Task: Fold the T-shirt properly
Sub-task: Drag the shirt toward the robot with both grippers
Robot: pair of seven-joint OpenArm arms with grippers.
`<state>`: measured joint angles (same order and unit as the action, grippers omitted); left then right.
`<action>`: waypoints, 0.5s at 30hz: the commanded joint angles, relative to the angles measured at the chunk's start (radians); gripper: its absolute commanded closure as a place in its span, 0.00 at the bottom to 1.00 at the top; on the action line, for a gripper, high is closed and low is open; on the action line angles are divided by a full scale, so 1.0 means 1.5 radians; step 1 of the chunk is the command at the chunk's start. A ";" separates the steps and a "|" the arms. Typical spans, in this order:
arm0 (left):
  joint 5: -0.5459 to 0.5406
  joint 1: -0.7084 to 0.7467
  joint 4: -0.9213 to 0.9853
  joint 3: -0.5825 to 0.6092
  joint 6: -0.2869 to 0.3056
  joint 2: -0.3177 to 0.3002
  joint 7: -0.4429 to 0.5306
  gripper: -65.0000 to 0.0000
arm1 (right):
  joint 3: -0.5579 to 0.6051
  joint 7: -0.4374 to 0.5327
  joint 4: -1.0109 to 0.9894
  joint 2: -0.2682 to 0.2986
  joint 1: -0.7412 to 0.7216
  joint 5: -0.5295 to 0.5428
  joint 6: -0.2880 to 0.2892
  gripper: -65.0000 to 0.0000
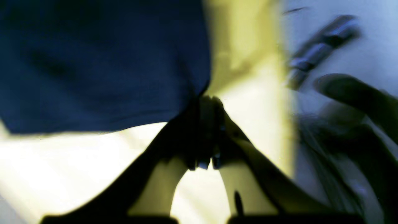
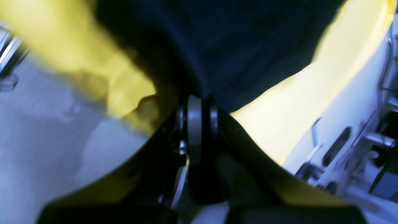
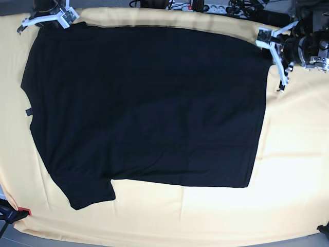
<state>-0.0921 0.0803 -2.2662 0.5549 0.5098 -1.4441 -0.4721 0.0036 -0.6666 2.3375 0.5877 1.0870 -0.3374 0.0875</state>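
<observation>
The black T-shirt's back edge is held up and its front part lies, plain side up, on the pale yellow cloth (image 3: 288, 170); no print shows. One sleeve (image 3: 87, 193) points to the front left. My left gripper (image 3: 264, 37) is shut on the shirt's back right corner. In the left wrist view the fingers (image 1: 210, 99) pinch the dark fabric (image 1: 93, 62). My right gripper (image 3: 66, 19) is shut on the back left corner. In the right wrist view the fingers (image 2: 200, 99) clamp the fabric's edge (image 2: 233, 40). Both wrist views are blurred.
Cables and a power strip (image 3: 205, 6) lie along the table's back edge. A red and black object (image 3: 20, 212) sits at the front left corner. The yellow cloth (image 1: 248, 46) ends at a white surface with metal parts (image 2: 335, 149) beside each arm.
</observation>
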 commanded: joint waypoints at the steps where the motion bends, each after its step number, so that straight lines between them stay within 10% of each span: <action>1: 0.013 -0.006 -0.006 -0.007 -0.027 -0.004 0.005 1.00 | -0.004 0.014 0.012 0.016 -0.020 0.002 -0.010 1.00; 8: 0.133 -0.009 0.040 -0.008 -0.182 0.094 0.025 1.00 | -0.004 0.052 0.012 0.045 -0.160 0.092 0.034 1.00; 15: 0.210 -0.011 0.129 -0.009 -0.222 0.171 0.059 1.00 | -0.004 0.067 -0.036 0.045 -0.260 0.157 0.065 1.00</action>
<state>0.2153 0.0746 -2.0598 0.5549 0.1936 -1.1660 -0.3923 0.0055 -0.5865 2.2665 0.6415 0.6968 -0.0921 0.1978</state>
